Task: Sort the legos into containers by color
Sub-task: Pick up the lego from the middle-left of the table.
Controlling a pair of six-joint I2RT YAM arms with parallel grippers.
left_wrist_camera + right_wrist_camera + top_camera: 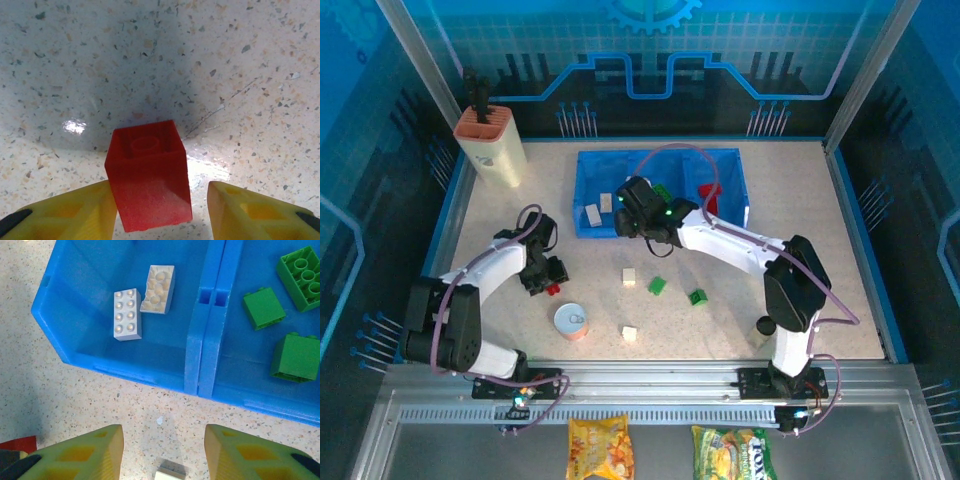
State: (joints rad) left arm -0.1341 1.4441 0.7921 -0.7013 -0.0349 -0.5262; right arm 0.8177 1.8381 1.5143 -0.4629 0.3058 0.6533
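Red brick (148, 175), blue tray (125, 372) with white bricks (127, 314) and green bricks (263, 307), cream counter (150, 60) (tiny dark specks all over).

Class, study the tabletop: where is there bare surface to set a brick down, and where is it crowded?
Bare: the table between the blue tray and the right edge, and the strip between the cream holder and the tray. Crowded: in front of the tray, among the loose bricks and the can.
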